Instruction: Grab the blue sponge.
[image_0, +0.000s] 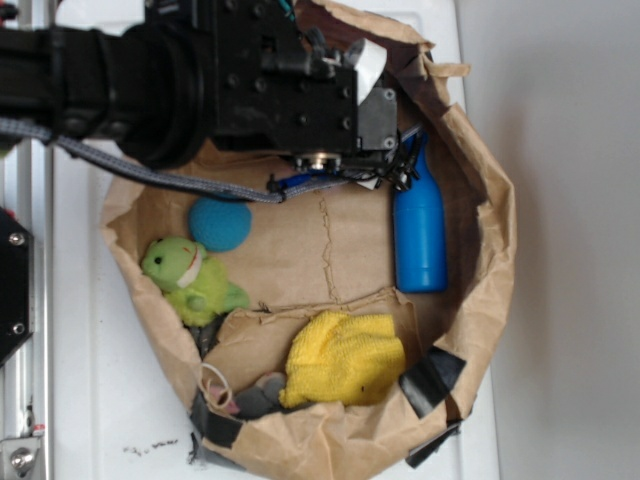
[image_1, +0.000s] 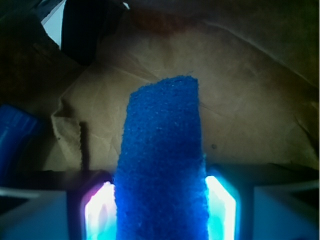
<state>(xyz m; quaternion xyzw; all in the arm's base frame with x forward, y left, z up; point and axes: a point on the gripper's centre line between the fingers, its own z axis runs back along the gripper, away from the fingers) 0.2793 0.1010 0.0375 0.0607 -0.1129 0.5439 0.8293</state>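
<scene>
In the exterior view, the black arm reaches in from the upper left over a brown paper bag (image_0: 480, 300) with its walls rolled down, standing on the white desk (image_0: 90, 400). The hand (image_0: 330, 172) sits under the arm's bulk near the bag's upper rim and is mostly hidden; a thin strip of the blue sponge (image_0: 300, 181) shows just below it. Beside the hand to the right stands a blue bottle (image_0: 420, 235) lying along the bag floor. A teal ball (image_0: 221, 223) and a green plush toy (image_0: 190, 280) lie to the left, a yellow cloth (image_0: 345, 358) near the lower rim.

In the wrist view, the blue sponge (image_1: 162, 165) rises up the middle of the frame, clamped between the hand's two fingers (image_1: 222, 210), which press against its left and right sides. The sponge's far end stands free above the crumpled paper floor. The bottle's edge shows at far left.
</scene>
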